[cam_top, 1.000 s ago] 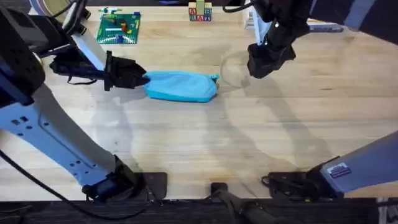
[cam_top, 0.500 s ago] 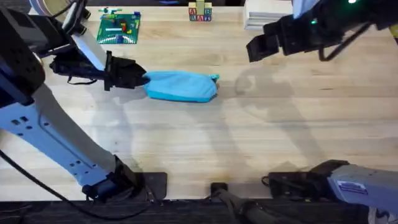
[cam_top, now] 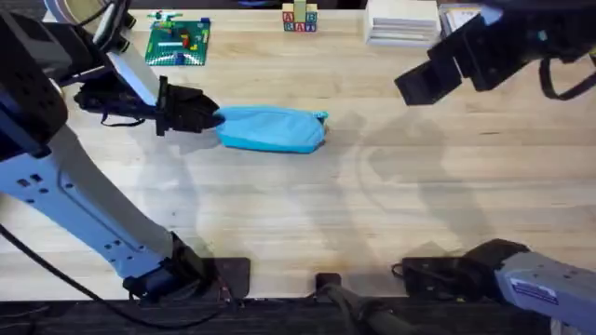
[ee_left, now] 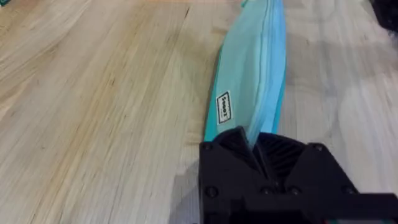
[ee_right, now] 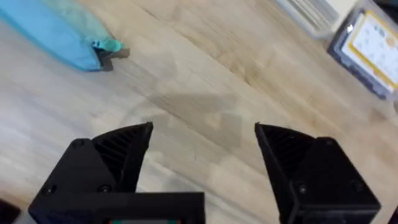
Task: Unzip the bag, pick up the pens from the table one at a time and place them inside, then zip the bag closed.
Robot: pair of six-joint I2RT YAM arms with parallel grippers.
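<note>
Left pincer (cam_top: pixel 212 117) clamping bag (cam_top: pixel 275 128), right pincer (ee_right: pixel 202 149) raised, agape

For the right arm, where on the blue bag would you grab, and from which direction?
Grip the small zipper pull sticking out of the bag's free end, coming from the right side along the bag's length. The left gripper already pinches the opposite end, the pull protrudes clear of the fabric on bare table, and the right gripper is open facing it.
</note>
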